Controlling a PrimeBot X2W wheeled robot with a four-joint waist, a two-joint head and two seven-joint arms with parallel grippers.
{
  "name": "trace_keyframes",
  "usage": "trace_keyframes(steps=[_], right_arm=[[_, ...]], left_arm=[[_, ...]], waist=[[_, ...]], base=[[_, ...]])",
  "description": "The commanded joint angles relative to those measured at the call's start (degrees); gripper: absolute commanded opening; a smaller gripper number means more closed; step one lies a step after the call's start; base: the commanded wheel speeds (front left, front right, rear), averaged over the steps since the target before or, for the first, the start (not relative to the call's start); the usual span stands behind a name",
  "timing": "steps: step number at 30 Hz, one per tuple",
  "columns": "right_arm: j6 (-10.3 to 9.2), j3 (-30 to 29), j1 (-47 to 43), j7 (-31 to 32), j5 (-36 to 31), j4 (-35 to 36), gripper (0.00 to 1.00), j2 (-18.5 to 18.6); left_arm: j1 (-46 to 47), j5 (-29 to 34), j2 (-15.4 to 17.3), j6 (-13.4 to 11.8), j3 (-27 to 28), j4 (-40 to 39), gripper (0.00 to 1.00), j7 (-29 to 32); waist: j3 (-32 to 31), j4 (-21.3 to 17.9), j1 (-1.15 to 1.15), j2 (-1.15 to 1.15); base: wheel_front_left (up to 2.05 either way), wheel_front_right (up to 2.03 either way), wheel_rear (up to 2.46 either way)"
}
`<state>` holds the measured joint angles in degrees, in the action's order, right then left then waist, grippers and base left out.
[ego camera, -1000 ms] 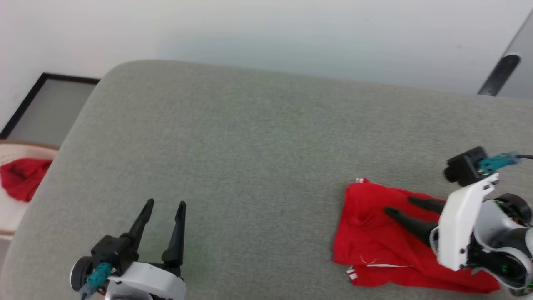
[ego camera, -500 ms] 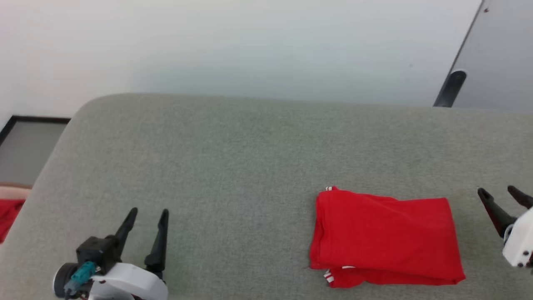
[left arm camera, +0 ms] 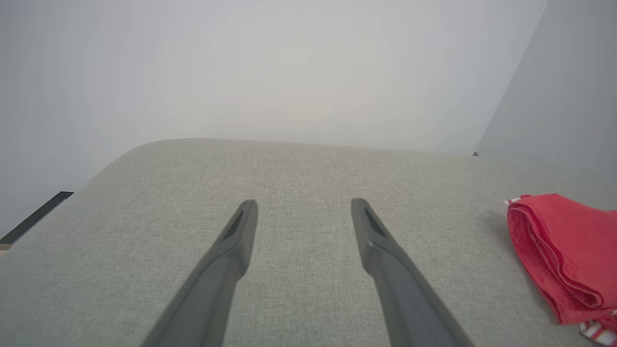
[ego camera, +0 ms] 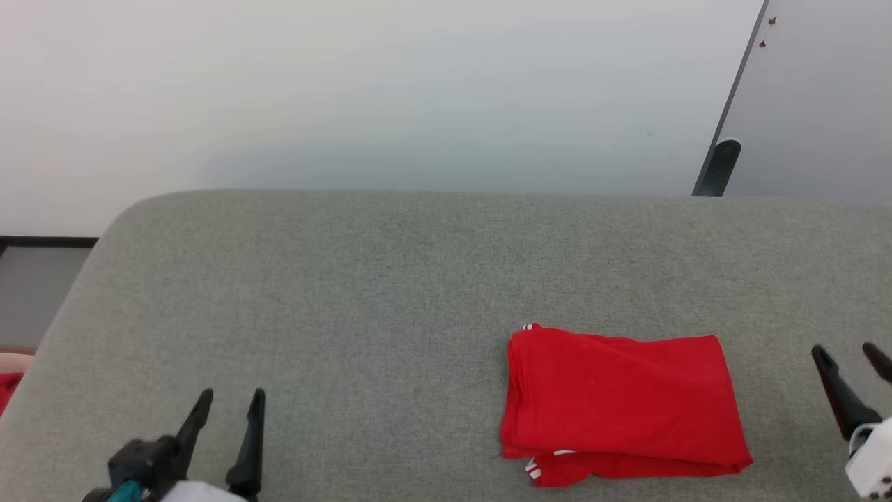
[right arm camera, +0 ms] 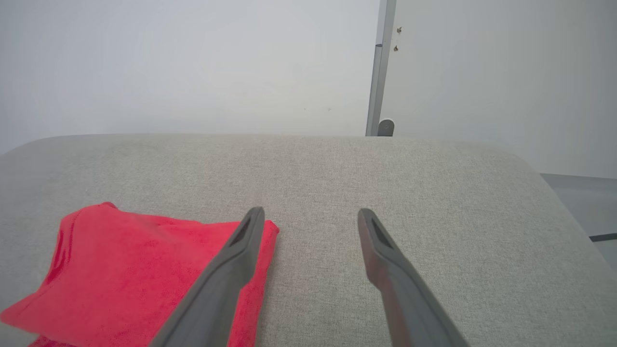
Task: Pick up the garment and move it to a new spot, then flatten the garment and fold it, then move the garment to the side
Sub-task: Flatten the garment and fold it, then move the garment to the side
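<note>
The left hand (ego camera: 231, 396) stands open and empty over the near left of the grey fabric worktop (ego camera: 390, 279). The right hand (ego camera: 844, 350) is also spread and holds nothing. Just to its left the folded red jersey (ego camera: 620, 397) lies flat, with striped trim peeking out at its near edge.
</note>
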<state>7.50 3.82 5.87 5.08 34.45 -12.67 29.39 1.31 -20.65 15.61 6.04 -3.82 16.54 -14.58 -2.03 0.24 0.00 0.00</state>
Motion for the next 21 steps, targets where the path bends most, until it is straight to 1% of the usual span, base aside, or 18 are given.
trace_keyframes(steps=[1, 5, 12, 21], right_arm=[[-0.03, -0.8, -2.0, -0.2, -0.5, 1.2, 1.0, -0.5], [-0.03, -1.8, -4.4, 0.5, -1.0, 3.5, 1.0, -1.2], [-0.03, -3.6, -6.4, 1.8, -1.6, 6.1, 1.0, -2.4], [-0.03, -4.6, -6.8, 3.0, -2.1, 7.6, 1.0, -3.2]], left_arm=[[-2.0, -0.4, 0.2, -0.7, 0.4, -1.5, 1.0, 0.2], [-5.2, -0.4, 0.7, -2.0, 0.9, -5.3, 1.0, 0.9], [-7.8, -0.4, 1.3, -3.3, 1.1, -9.9, 1.0, 2.7], [-8.2, -0.5, 1.4, -4.0, 0.4, -12.3, 1.0, 4.0]], waist=[[-0.1, -0.1, 0.0, 0.0], [-0.1, -0.1, 0.0, 0.0], [0.1, 0.1, 0.0, 0.0], [0.2, 0.3, 0.0, 0.0]], base=[[0.0, 0.0, 0.0], [0.0, 0.0, 0.0], [0.0, 0.0, 0.0], [0.0, 0.0, 0.0]])
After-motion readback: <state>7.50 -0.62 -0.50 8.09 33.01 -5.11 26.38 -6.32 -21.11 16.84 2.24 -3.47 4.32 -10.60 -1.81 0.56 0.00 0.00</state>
